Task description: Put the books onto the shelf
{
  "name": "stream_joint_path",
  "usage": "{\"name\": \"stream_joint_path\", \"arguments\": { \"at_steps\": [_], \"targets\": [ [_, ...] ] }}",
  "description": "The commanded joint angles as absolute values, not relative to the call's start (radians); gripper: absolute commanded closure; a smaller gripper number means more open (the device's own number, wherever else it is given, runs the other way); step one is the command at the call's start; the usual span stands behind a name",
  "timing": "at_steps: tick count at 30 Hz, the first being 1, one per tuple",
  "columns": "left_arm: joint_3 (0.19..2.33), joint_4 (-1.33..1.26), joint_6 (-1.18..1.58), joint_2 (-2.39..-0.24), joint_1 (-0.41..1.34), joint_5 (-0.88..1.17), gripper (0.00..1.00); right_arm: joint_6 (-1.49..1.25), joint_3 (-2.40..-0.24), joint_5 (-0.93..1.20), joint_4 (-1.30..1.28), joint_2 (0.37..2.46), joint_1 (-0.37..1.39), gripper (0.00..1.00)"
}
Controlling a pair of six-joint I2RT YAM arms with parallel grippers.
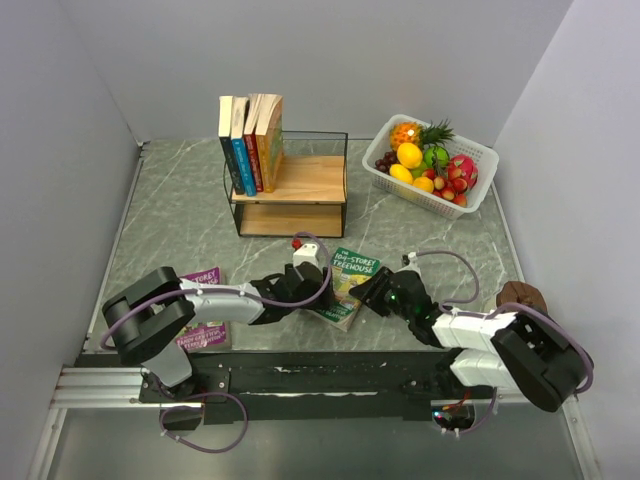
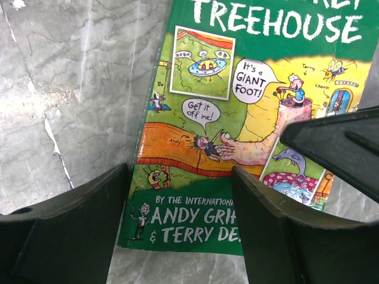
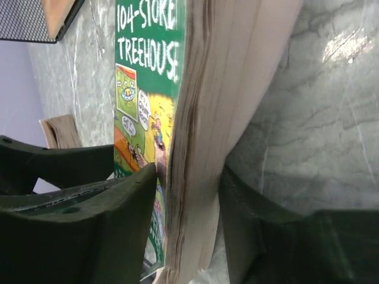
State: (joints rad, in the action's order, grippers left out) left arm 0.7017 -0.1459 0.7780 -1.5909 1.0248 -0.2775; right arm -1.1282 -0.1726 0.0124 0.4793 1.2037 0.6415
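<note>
The green book [image 1: 350, 285] was seen lying on the table [image 1: 170, 220], in front of the shelf [image 1: 300, 180] and apart from it. Its page edge was grasped by the right gripper [image 3: 189, 171], one finger pressed to the cover and the other to the underside. The left gripper [image 2: 177, 174] was held released over the book's near corner. Four books [image 1: 250, 140] were stood upright on the shelf's top board. A purple book [image 1: 205, 320] was left flat under the left arm. A fruit basket [image 1: 480, 150] was placed at the far right.
</note>
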Motion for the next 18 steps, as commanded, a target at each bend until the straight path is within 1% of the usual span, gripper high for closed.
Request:
{"name": "stream_joint_path", "arguments": {
  "at_steps": [1, 2, 3, 4, 5, 6, 7, 8, 9, 10, 12, 13, 14, 15, 17, 18],
  "targets": [
    [0.713, -0.195, 0.821, -1.651, 1.088, -0.138, 0.27, -1.166, -0.181, 0.140, 0.744, 1.227, 0.657, 0.57],
    [0.715, -0.183, 0.822, -1.648, 1.089, -0.144, 0.27, -1.166, -0.187, 0.140, 0.733, 1.224, 0.658, 0.60],
    [0.715, -0.170, 0.827, -1.638, 1.089, -0.155, 0.27, -1.157, -0.190, 0.138, 0.694, 1.209, 0.658, 0.70],
    [0.719, -0.155, 0.830, -1.631, 1.089, -0.181, 0.27, -1.151, -0.196, 0.137, 0.655, 1.194, 0.657, 0.78],
    [0.729, -0.134, 0.831, -1.622, 1.089, -0.204, 0.26, -1.143, -0.208, 0.129, 0.614, 1.172, 0.655, 0.90],
    [0.735, -0.082, 0.834, -1.593, 1.089, -0.227, 0.24, -1.119, -0.219, 0.120, 0.468, 1.108, 0.658, 0.98],
    [0.744, -0.046, 0.838, -1.571, 1.089, -0.251, 0.23, -1.103, -0.239, 0.108, 0.360, 1.065, 0.660, 1.00],
    [0.758, -0.016, 0.841, -1.543, 1.089, -0.305, 0.21, -1.083, -0.302, 0.068, 0.233, 1.021, 0.666, 1.00],
    [0.764, 0.045, 0.842, -1.478, 1.089, -0.327, 0.16, -1.016, -0.334, 0.052, 0.137, 0.932, 0.687, 1.00],
    [0.770, 0.066, 0.842, -1.439, 1.089, -0.345, 0.14, -0.985, -0.366, 0.032, -0.049, 0.889, 0.699, 1.00],
    [0.784, 0.106, 0.825, -1.315, 1.088, -0.368, 0.08, -0.893, -0.451, 0.035, -0.173, 0.766, 0.712, 1.00],
    [0.790, 0.115, 0.815, -1.275, 1.088, -0.371, 0.06, -0.867, -0.475, 0.047, -0.283, 0.731, 0.713, 1.00],
    [0.802, 0.130, 0.808, -1.237, 1.086, -0.371, 0.05, -0.844, -0.526, 0.054, -0.331, 0.698, 0.712, 1.00],
    [0.810, 0.141, 0.801, -1.168, 1.085, -0.371, 0.01, -0.810, -0.550, 0.076, -0.380, 0.646, 0.713, 1.00],
    [0.818, 0.152, 0.787, -1.103, 1.077, -0.344, 0.01, -0.778, -0.622, 0.121, -0.466, 0.611, 0.712, 1.00],
    [0.818, 0.147, 0.772, -1.038, 1.069, -0.287, 0.01, -0.750, -0.646, 0.167, -0.482, 0.591, 0.712, 1.00]
  ]
}}
